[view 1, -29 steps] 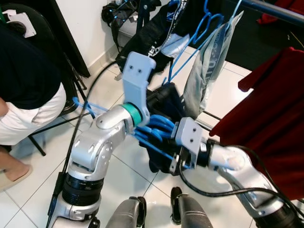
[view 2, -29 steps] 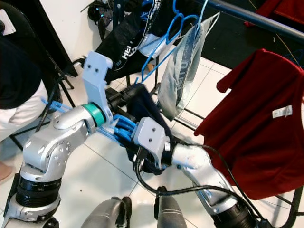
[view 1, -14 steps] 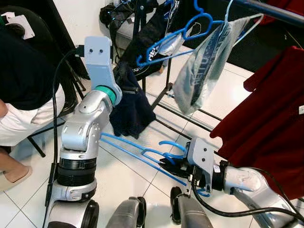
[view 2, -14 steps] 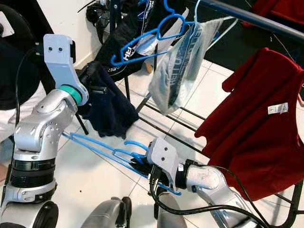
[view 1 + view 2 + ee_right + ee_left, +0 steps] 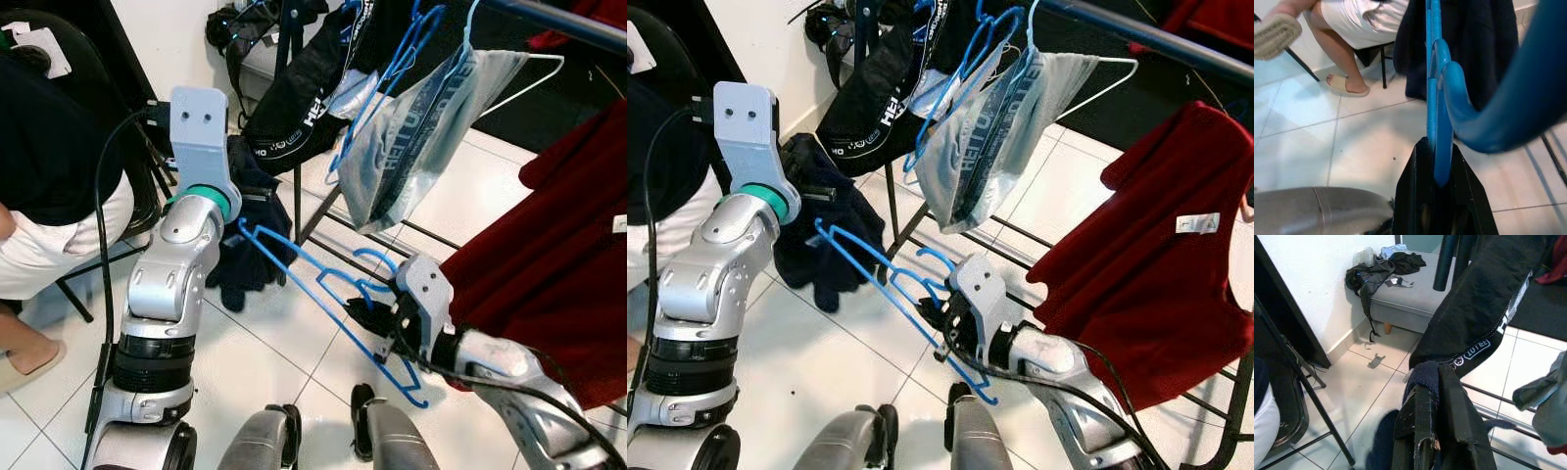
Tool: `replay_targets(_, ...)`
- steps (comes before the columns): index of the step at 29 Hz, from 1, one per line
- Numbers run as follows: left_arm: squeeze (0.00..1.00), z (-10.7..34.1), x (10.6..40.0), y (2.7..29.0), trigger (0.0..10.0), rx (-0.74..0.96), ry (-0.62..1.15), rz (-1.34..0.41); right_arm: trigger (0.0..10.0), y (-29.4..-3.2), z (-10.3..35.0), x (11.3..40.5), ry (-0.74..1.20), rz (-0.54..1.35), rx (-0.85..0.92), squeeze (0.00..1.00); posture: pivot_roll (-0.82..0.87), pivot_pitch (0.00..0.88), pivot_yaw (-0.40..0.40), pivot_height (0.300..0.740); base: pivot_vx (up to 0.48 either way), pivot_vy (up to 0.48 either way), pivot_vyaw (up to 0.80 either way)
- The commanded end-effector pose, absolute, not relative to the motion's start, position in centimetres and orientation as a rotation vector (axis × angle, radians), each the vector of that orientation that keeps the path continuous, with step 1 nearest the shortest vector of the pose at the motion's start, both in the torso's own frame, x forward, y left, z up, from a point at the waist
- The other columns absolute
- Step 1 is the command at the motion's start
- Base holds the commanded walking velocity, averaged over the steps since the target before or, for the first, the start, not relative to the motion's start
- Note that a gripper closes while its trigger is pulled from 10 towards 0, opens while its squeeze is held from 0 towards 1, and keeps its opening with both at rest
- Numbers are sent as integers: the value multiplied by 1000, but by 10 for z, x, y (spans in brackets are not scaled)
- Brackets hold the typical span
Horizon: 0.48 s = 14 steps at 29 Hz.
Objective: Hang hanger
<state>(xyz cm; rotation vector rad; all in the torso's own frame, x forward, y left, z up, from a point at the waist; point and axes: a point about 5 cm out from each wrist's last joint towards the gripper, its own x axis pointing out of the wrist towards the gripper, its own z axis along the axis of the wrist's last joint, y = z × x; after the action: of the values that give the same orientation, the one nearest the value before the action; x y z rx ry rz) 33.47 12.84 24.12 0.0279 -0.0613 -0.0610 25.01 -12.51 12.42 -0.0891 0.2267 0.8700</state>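
My right gripper (image 5: 364, 316) is low in front of me, shut on a blue plastic hanger (image 5: 304, 269) near its hook. The hanger tilts up to the left, its hook (image 5: 377, 257) pointing at the rack. In the right wrist view the hanger's blue bar (image 5: 1432, 73) runs out from between the fingers. My left gripper (image 5: 1432, 382) is raised at the left, shut on a dark navy garment (image 5: 240, 264) that hangs limp below it, apart from the hanger. The rail (image 5: 563, 20) crosses the top right.
On the rail hang a red garment (image 5: 558, 255), a grey plastic-wrapped item (image 5: 416, 147) on blue hangers and a black jacket (image 5: 313, 88). A person (image 5: 49, 166) sits on a chair at the left. The rack's lower bars (image 5: 392, 240) cross the white tiled floor.
My left gripper pulled the navy garment off the hanger and swung left with it. My right gripper dropped with the bare hanger, then tilted it towards the rack.
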Motion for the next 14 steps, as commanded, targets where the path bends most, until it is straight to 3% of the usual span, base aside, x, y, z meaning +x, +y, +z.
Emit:
replay_targets(1, 0, 246, 332, 128, 10000, 24, -103, -60, 10000, -125, 119, 248, 259, 869, -63, 0, -99, 190, 101, 740, 0, 0, 0)
replay_targets(6, 0, 246, 333, 126, 10000, 27, -107, -59, 10000, -121, 119, 249, 273, 916, -56, 0, -99, 188, 97, 740, 0, 0, 0)
replay_targets(11, 0, 250, 335, 123, 10000, 39, -137, -30, 10000, -137, 107, 237, 376, 887, -50, 0, -105, 191, 92, 740, 0, 0, 0)
replay_targets(14, 0, 254, 331, 122, 10000, 26, -153, -61, 10000, -151, 101, 242, 410, 775, -61, 0, -110, 195, 95, 740, 0, 0, 0)
